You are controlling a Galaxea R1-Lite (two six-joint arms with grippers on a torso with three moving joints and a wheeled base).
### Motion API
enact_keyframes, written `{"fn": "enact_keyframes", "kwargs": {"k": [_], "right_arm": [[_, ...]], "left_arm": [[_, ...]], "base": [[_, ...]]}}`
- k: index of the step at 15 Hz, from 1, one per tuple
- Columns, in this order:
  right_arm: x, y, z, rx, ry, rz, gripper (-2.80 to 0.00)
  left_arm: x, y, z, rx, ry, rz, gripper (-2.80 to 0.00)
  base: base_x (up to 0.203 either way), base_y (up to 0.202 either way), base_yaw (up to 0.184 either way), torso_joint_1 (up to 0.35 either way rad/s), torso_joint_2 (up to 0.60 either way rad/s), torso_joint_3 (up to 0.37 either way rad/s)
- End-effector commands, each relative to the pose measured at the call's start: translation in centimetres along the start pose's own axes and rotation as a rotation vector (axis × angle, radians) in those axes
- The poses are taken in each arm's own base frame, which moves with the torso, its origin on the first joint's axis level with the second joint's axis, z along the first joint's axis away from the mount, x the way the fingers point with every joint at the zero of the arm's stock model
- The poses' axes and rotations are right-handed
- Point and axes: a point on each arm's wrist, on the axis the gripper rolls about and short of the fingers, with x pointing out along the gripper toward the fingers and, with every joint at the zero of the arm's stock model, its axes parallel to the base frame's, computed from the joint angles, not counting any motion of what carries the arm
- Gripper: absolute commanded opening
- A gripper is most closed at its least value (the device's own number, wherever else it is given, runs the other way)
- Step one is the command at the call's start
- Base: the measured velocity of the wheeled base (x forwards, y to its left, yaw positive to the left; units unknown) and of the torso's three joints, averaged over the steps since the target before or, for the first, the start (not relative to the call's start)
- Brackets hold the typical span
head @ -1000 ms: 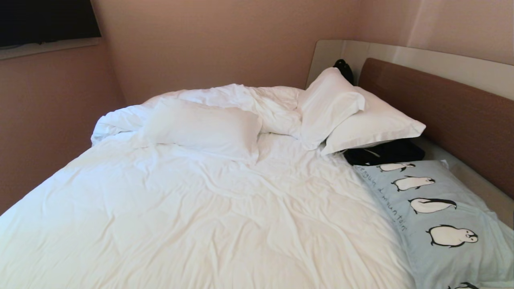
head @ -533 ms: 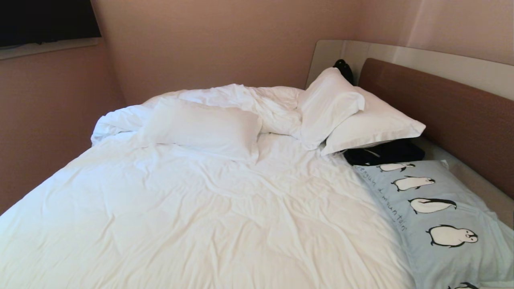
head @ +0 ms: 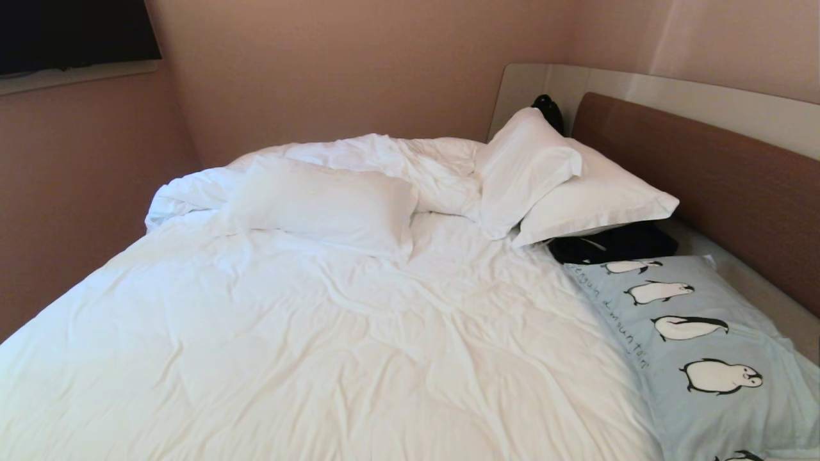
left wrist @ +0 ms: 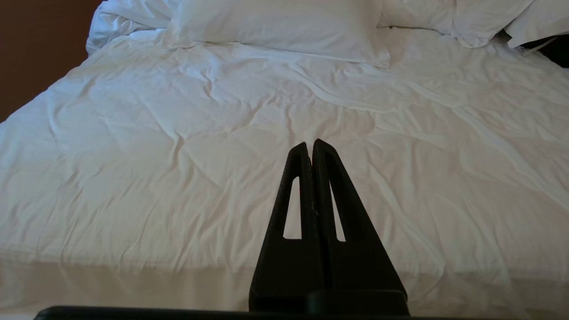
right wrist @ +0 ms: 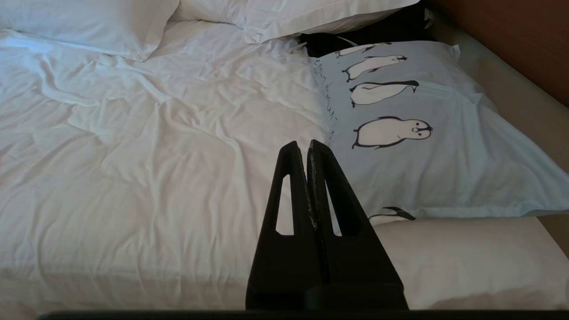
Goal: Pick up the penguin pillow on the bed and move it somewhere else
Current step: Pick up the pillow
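Pale blue penguin pillow [head: 701, 349] lies unmoved at the bed's [head: 320, 333] right edge; left gripper [left wrist: 310, 144] and right gripper [right wrist: 301, 146] pressed closed, empty

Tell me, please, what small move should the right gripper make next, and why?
Probably open its fingers and ease toward the penguin pillow. The right gripper is shut and short of the pillow's near edge, holding nothing, and the pillow lies untouched on the bed.

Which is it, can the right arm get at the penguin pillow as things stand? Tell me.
Probably yes. The right gripper hangs shut just short of the penguin pillow, with only bare duvet between them and nothing lying on the pillow. It must open before it can grasp.
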Motion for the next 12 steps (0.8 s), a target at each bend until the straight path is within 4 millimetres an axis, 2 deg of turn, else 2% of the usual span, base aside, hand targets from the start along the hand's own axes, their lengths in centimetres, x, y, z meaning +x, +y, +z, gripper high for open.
{"fn": "enact_keyframes", "kwargs": {"k": [1,12], "right_arm": [[-0.01,0.00,-0.02,-0.002,-0.002,0.000,-2.80],[-0.01,0.00,-0.03,0.009,0.000,-0.002,-2.80]], "left_arm": [[0.00,0.00,0.00,0.000,0.000,0.001,-2.80],[0.00,0.00,0.00,0.000,0.000,0.001,-2.80]], "base": [[0.000,0.000,0.000,0.000,0.00,0.000],[0.000,0.000,0.000,0.000,0.00,0.000]]}}
